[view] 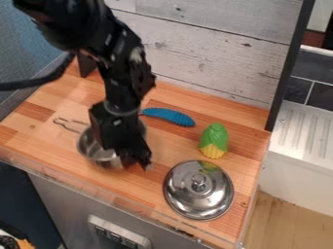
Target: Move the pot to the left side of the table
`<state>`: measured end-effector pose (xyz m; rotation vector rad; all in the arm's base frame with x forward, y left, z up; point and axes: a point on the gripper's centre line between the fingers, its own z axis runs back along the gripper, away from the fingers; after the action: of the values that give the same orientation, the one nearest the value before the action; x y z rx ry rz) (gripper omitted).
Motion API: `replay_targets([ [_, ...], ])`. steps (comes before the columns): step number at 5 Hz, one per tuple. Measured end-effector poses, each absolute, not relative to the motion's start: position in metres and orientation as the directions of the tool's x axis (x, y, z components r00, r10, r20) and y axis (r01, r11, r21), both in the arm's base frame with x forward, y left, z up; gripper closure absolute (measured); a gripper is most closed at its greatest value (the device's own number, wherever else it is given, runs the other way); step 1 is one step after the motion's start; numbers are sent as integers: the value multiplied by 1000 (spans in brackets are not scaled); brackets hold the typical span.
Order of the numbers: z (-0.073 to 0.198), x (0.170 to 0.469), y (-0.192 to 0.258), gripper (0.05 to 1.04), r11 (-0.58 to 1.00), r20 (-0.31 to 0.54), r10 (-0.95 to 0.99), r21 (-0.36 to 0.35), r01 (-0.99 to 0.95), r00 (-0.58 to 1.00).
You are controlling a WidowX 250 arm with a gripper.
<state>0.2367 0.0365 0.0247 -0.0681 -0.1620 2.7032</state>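
**Jaws Lowered at the Metal Pot: Position and Appearance**

My gripper [138, 159] points downward at the right-hand part of the pot [98, 153], as seen in the camera view. The opening width of my jaws cannot be determined, nor whether they have hold of the rim. From the jaws, my black arm [123, 73] runs upward to the upper left of the view.

Pot: located on the left half of the desk [175, 141], toward the front edge. Material appearance: silver-coloured metal, shiny outside. Form: round, open-topped, with a curved wall and a thin bright rim. The exposed interior shows light and dark grey reflections; the wall below the rim picks up warm brown tones. My jaws and wrist cover the centre and much of the right side. A thin wire loop [64, 122] lies at the upper left of the pot; whether it joins the wall is unclear.

Adjacent items: a blue ridged object [170, 116] lies behind the pot and to its right, partly hidden by my arm. Farther right is a green and yellow toy corn cob [214, 140]. In front of the cob rests a round, polished metal lid [198, 199], knob upward, its surface reflecting green near the far rim.

Surroundings: the desk has a wood-block surface. A pale plank wall [208, 53] stands behind it, and a white ribbed drainboard [305, 131] lies beyond its right side.
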Motion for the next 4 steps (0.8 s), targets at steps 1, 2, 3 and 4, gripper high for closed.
replay_targets([
  [1, 37, 249, 51, 1005, -934, -38, 333, -151, -324, -942],
  [2, 47, 256, 73, 1005, -967, -69, 206, -170, -192, -976],
  [3, 51, 260, 95, 1005, -974, -82, 128, -197, -110, -988],
  [4, 47, 267, 116, 1005, -964, -57, 98, -253, -80, -994],
])
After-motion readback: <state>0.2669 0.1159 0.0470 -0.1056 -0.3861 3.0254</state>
